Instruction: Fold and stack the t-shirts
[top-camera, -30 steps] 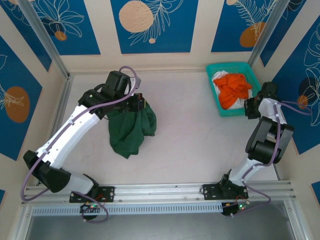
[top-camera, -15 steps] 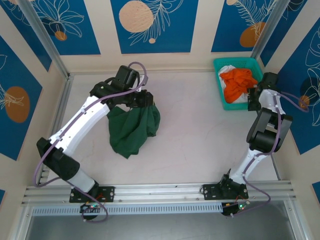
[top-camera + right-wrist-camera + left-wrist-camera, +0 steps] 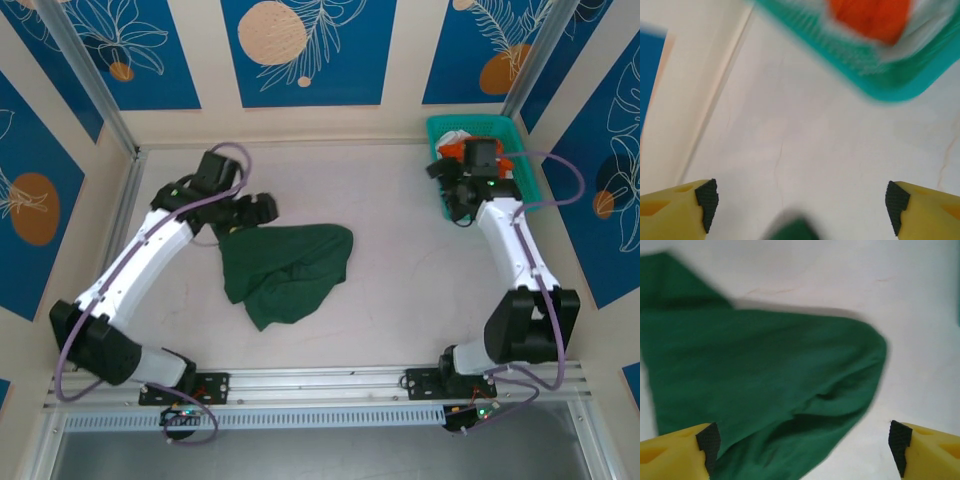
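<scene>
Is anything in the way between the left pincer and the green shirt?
No, nothing I can see is between them. The left pincer is open, right by the top-left edge of the green shirt, which lies crumpled on the table. In the left wrist view the green cloth lies straight ahead of its open fingers.

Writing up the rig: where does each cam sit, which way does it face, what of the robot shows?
Top external: above, behind the bases, looking down at left arm, right arm, green t-shirt, teal basket.
Left wrist: on the left arm, facing down at the green t-shirt; left fingers in bottom corners.
Right wrist: on the right arm, facing the teal basket and orange t-shirt; right fingers in bottom corners.
Shared: top and left wrist both show the green t-shirt.
</scene>
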Available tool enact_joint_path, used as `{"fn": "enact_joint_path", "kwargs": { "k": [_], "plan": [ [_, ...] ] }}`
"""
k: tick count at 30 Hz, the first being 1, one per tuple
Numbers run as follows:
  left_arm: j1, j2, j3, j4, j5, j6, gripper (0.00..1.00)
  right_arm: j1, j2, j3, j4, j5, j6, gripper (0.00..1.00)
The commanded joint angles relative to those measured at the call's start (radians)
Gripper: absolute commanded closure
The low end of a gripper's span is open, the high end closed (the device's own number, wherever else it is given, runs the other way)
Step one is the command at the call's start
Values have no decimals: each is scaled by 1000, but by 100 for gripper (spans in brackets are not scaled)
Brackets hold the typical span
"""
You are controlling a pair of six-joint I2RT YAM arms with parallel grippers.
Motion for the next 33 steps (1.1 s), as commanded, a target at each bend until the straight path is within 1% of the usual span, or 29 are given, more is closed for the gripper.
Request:
{"fn": "enact_joint_path", "kwargs": {
  "k": [1,3,5,6,9,11,13,15,18,20,22,25,28,30,32,33],
  "plan": [
    [89,-98,-237,36,79,-102,12,195,-24,-87,-92,-30,-92,17],
    [109,-134,-341,68,113,-134,13,330,-37,-133,-120,-39,-112,21],
    [109,-158,-428,111,155,-181,14,459,-50,-175,-155,-42,-116,22],
    [109,-172,-474,132,163,-208,15,518,-54,-196,-162,-68,-117,22],
    [108,-207,-563,152,118,-257,19,670,-36,-219,-165,-148,-127,22],
    [109,-228,-610,169,82,-279,23,762,3,-192,-164,-197,-178,24],
    [109,-231,-653,210,59,-292,27,861,67,-130,-164,-222,-253,24],
    [110,-212,-681,260,52,-301,32,937,136,-59,-165,-230,-308,25],
    [110,-172,-709,397,90,-308,38,1007,279,76,-196,-216,-385,28],
    [112,-135,-702,461,112,-298,45,1036,363,157,-206,-212,-422,29],
    [115,-87,-683,490,117,-273,60,1059,446,232,-210,-205,-444,30],
    [126,-28,-652,486,115,-230,77,1098,559,341,-235,-196,-497,30],
    [136,-8,-633,474,111,-200,93,1120,652,420,-263,-196,-528,32],
    [140,-13,-617,450,104,-185,100,1126,685,434,-252,-191,-536,33],
    [144,-27,-606,432,101,-173,100,1125,713,444,-246,-184,-530,36],
    [144,-36,-599,419,98,-168,100,1123,729,452,-246,-184,-527,40]
  ]
}}
